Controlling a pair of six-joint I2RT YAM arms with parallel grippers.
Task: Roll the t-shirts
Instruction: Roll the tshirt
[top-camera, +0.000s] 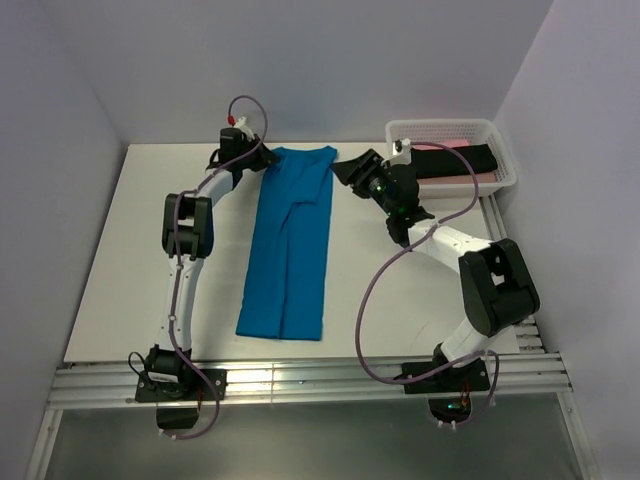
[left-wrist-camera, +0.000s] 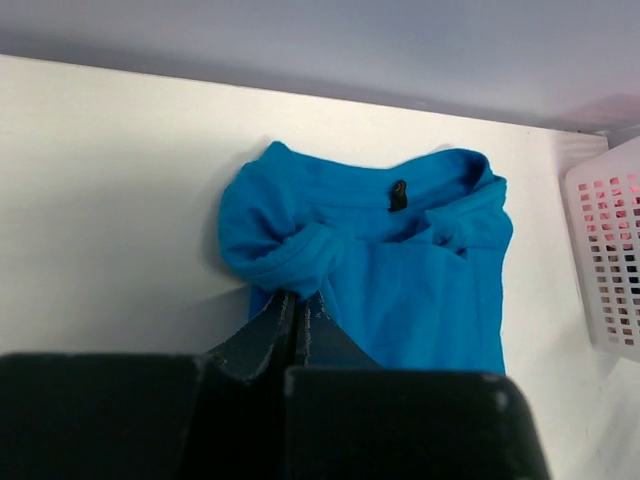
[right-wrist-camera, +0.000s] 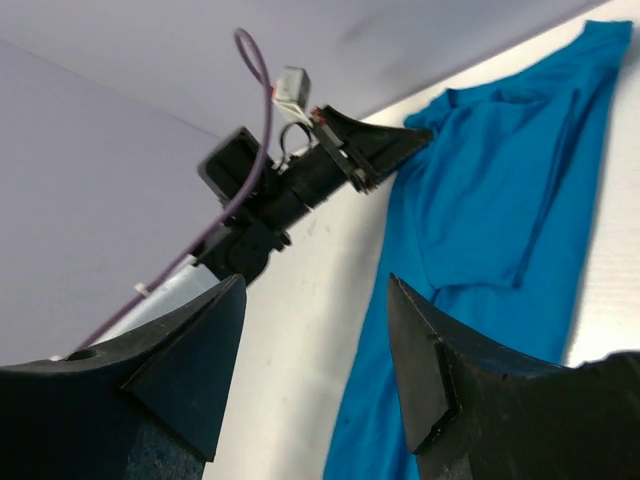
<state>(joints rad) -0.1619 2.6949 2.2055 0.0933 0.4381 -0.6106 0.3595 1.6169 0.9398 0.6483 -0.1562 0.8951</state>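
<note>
The turquoise t-shirt (top-camera: 288, 240) lies folded into a long strip on the white table, collar end at the back. In the left wrist view the shirt (left-wrist-camera: 420, 290) shows its collar and black tag, with a bunched fold at the near left corner. My left gripper (top-camera: 262, 158) is shut on that bunched corner (left-wrist-camera: 298, 296). My right gripper (top-camera: 350, 170) is open and empty, just right of the shirt's back end; in its own view it (right-wrist-camera: 316, 282) hangs over the table beside the shirt (right-wrist-camera: 500, 200). A black t-shirt (top-camera: 455, 160) and a pink one (top-camera: 478, 178) lie in the basket.
The white mesh basket (top-camera: 440, 124) stands at the back right corner, close behind my right gripper; its wall shows in the left wrist view (left-wrist-camera: 610, 260). Grey walls close in the table at the back and sides. The left arm's gripper (right-wrist-camera: 350, 150) shows in the right wrist view.
</note>
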